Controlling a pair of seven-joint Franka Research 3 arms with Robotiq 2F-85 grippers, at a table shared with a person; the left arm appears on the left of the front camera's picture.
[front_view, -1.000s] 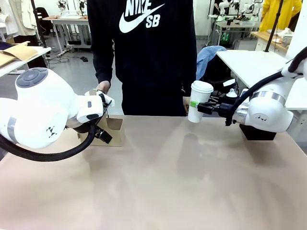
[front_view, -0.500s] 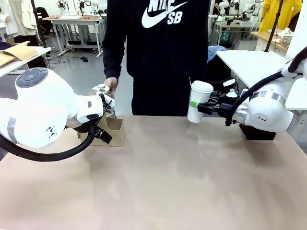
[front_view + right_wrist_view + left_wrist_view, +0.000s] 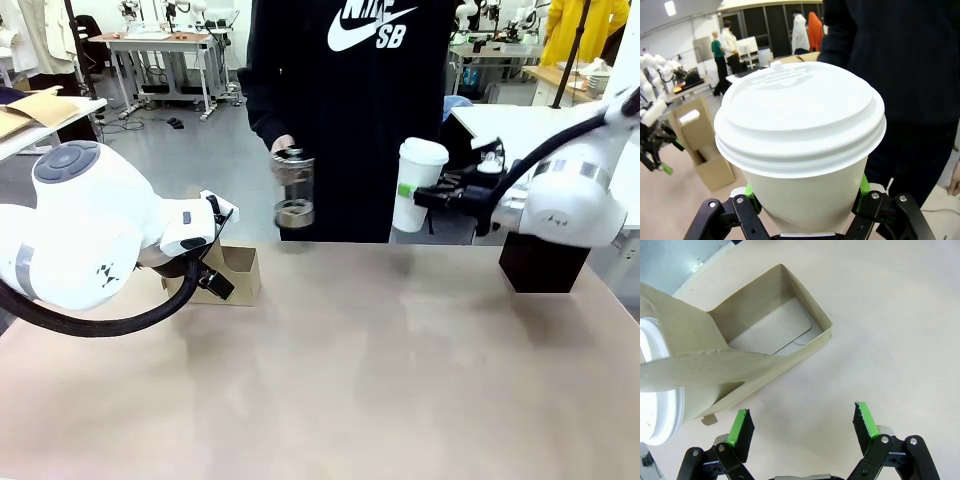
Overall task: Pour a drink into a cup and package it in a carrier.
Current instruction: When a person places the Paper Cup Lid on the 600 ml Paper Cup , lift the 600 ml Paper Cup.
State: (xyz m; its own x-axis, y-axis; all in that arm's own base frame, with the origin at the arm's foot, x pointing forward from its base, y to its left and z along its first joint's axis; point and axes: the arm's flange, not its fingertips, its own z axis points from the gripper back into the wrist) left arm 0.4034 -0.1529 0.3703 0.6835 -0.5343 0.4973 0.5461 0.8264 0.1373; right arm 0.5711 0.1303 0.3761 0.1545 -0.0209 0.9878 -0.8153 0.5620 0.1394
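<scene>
White lidded cup (image 3: 417,185) is kept clamped in the right gripper (image 3: 408,192), now lifted slightly at the table's far edge. The jug (image 3: 294,190) has been raised by the person's hand (image 3: 282,145), while the left gripper (image 3: 802,422) is held wide beside the carrier (image 3: 765,337).

We see the lidded white cup (image 3: 418,185) upright, held above the table's far right, the brown carrier (image 3: 232,275) sitting far left with one compartment empty, and the glass press jug (image 3: 293,190) aloft between them.
</scene>
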